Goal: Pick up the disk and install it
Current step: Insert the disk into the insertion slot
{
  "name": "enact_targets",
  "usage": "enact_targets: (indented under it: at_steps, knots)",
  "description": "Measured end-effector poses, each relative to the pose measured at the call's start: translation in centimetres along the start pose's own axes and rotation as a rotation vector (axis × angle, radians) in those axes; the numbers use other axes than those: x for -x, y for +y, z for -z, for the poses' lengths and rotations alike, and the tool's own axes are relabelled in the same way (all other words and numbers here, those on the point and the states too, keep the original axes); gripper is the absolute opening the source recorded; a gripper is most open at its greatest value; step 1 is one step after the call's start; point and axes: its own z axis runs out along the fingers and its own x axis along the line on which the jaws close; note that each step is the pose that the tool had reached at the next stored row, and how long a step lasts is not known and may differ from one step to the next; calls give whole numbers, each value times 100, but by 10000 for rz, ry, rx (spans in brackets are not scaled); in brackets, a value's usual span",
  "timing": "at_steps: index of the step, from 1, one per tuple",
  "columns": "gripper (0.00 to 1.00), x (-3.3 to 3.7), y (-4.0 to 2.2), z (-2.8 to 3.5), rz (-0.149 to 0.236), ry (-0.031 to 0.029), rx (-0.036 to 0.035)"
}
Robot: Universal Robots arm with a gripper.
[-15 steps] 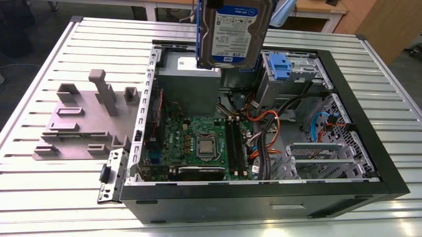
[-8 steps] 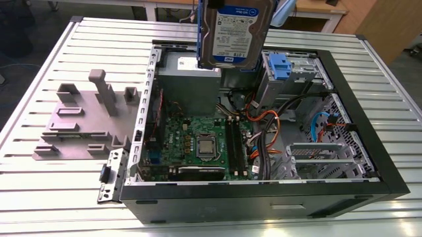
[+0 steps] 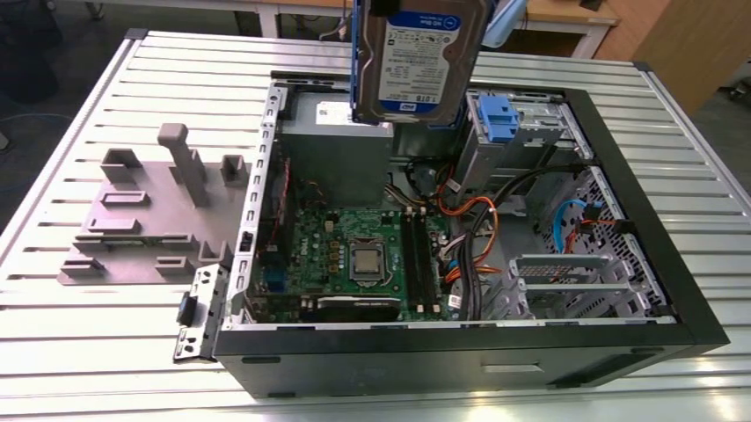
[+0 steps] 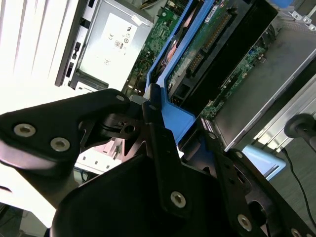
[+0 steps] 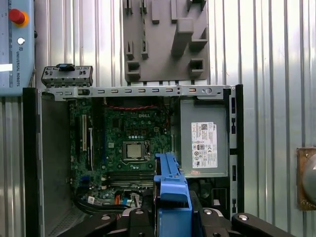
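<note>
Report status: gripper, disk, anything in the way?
Gripper jaws shut on disk. Disk upright above the open computer case, not yet in a bay. Loose cables beside the drive cage.

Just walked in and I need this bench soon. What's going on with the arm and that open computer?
The robot arm's hand is shut on the disk, gripping it by its blue carrier frame. The disk hangs upright in the air above the open computer case, whose motherboard is exposed below. The disk is not yet seated in the case. A grey fixture plate lies on the slatted table beside the case.
</note>
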Motion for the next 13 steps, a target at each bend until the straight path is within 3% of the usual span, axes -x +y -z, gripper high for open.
enact_targets:
  at_steps: [13]
  knots:
    - [36,-209,-8,-6,0,7,0]
